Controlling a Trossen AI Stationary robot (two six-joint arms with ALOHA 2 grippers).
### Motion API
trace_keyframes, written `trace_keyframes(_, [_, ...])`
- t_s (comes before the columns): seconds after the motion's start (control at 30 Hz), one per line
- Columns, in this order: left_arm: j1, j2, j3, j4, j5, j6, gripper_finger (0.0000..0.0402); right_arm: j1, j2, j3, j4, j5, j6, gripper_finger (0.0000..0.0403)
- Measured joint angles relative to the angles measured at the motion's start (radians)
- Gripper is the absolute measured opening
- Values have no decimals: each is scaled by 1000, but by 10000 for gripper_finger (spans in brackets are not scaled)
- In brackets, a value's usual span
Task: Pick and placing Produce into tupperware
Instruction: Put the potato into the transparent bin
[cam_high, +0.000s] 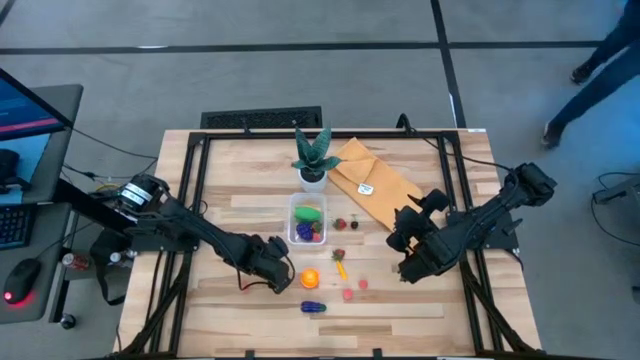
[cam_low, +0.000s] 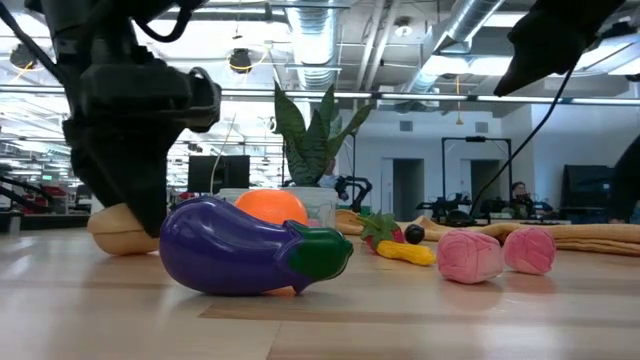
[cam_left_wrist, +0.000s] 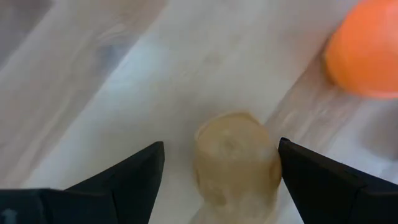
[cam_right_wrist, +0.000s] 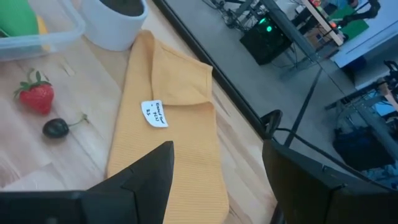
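On the table (cam_high: 220, 215), the tupperware (cam_high: 308, 219) sits mid-table holding a few pieces. The left gripper (cam_left_wrist: 217, 180), fingers spread, straddles a tan produce piece (cam_left_wrist: 236, 165) left of the orange (cam_high: 309, 279); it should lower and close centred. The right gripper (cam_right_wrist: 217, 180) waits spread at right.

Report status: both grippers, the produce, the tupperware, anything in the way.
Left gripper open, straddling a tan produce piece beside the orange. Right gripper open, waiting over the yellow cloth. Tupperware holds green and purple pieces. Nothing in the way.
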Motion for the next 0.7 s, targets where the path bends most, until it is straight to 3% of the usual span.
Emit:
trace_keyframes(0.53, [1, -1, 0, -60, -6, -2, 299, 0, 0, 0, 3, 0, 0, 240])
trace_keyframes(0.7, [1, -2, 0, -62, -6, -2, 271, 0, 0, 0, 3, 0, 0, 240])
